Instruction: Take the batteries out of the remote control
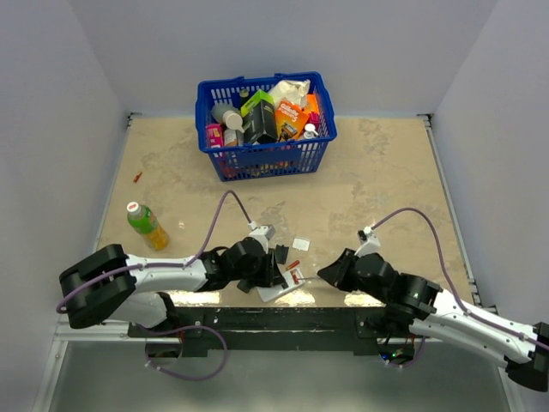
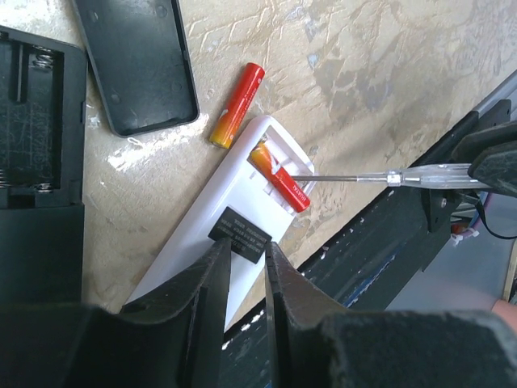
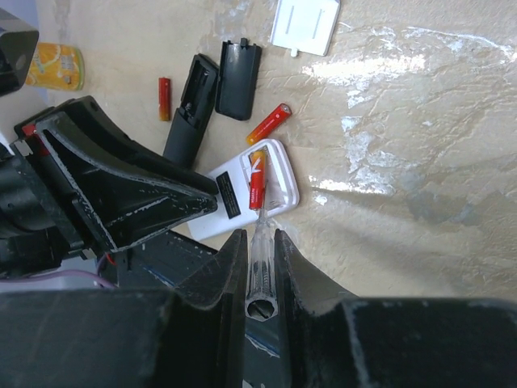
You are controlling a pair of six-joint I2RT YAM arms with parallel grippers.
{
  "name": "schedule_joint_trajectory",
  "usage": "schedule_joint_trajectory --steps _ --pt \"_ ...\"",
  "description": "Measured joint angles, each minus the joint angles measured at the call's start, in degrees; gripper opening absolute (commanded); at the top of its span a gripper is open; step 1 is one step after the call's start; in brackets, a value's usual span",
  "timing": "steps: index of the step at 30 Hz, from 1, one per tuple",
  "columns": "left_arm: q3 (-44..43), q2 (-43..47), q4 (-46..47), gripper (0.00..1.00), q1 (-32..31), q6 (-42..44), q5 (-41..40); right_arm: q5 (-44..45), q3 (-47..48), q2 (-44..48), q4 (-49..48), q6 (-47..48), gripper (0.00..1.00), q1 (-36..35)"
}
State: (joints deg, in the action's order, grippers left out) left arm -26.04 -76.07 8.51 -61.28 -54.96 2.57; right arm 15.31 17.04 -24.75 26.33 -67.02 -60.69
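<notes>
One red cylindrical battery in white plastic remote; likely light, slick; lever its end; right pincer clamps clear-handled screwdriver; left pincer narrow, hold unclear.

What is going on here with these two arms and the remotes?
The right gripper holds a screwdriver, its tip against the red battery in the white remote's open compartment. The left gripper sits on that remote's other end, seemingly steadying it; a real clamp I cannot confirm. A second battery lies loose beside it, near an opened black remote and its cover.
</notes>
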Motion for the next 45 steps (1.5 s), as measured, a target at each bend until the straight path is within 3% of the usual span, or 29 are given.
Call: schedule_joint_trajectory --steps 13,17,26,33,45 --pt "-1.92 -2.34 0.24 0.30 -0.74 0.00 -0.24 0.11 1.11 -1.33 0.61 1.68 0.00 -0.02" --pt "-2.91 -2.25 -1.55 0.36 -0.81 0.07 -0.31 0.20 2.47 -4.81 -1.01 2.60 0.00 -0.02" --pt "-13.03 6.67 -20.98 0.41 1.73 3.28 -8.41 0.63 8.31 -14.75 -4.33 5.64 0.00 0.68" --pt "-15.93 13.25 -26.95 0.43 8.35 6.29 -12.07 -1.01 14.05 -22.10 -8.85 9.44 0.00 5.90" --pt "-15.30 14.40 -31.93 0.50 9.51 10.47 -13.44 -2.80 16.44 -21.90 -6.54 13.33 0.00 7.13"
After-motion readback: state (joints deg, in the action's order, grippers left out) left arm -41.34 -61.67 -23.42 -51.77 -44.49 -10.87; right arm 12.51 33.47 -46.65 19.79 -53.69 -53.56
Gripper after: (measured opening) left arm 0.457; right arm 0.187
